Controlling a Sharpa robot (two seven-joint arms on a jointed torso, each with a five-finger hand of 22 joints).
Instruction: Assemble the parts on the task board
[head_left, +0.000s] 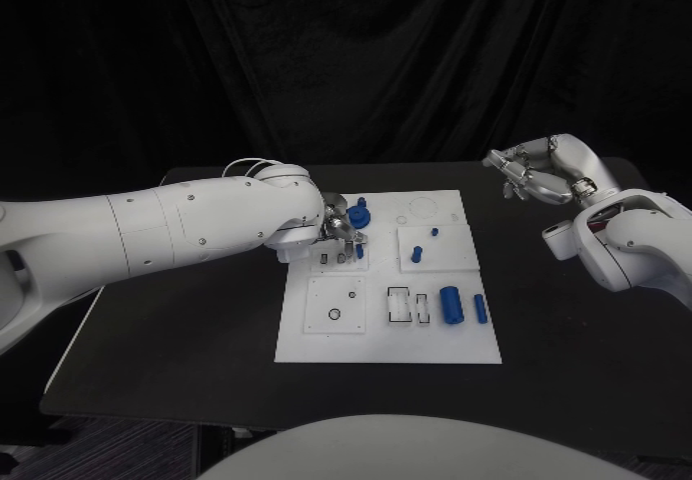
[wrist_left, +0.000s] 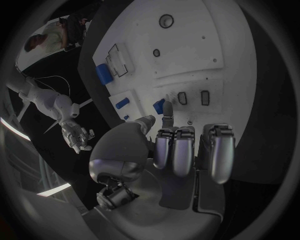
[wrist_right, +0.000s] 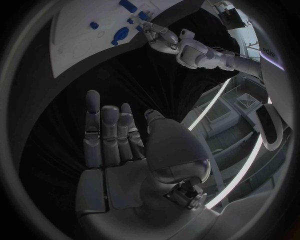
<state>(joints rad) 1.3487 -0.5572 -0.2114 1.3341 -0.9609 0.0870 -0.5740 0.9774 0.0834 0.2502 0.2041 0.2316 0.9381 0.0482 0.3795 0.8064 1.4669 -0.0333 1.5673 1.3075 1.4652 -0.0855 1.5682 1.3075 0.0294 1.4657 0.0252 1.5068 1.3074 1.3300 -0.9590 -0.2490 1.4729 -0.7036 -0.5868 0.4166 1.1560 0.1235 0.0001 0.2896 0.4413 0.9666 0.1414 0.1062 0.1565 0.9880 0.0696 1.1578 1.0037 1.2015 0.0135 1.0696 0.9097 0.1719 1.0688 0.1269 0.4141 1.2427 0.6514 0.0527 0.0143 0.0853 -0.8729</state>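
Currently your left hand (head_left: 335, 232) sits low over the upper left part of the task board (head_left: 389, 350), fingers curled toward a small blue part (wrist_left: 159, 106) beside two small rectangular slots (wrist_left: 192, 97). From the left wrist view the fingertips (wrist_left: 167, 120) appear to touch or pinch that part, but you cannot tell whether it is truly held or only nudged. Your right hand (head_left: 537, 170) hovers off the board over the black table (head_left: 173, 350), fingers spread, holding nothing. Risks as judged: if the pinch is shallow, the part could tilt or slip while you lift it, and land across a slot. A blue cylinder (head_left: 450, 303) and a slimmer blue pin (head_left: 480, 309) lie loose on the lower right of the board, well apart from the left hand; any jolt to the board could roll them. Another blue peg (head_left: 415, 253) stands near mid-board, out of the forearm's way on withdrawal.
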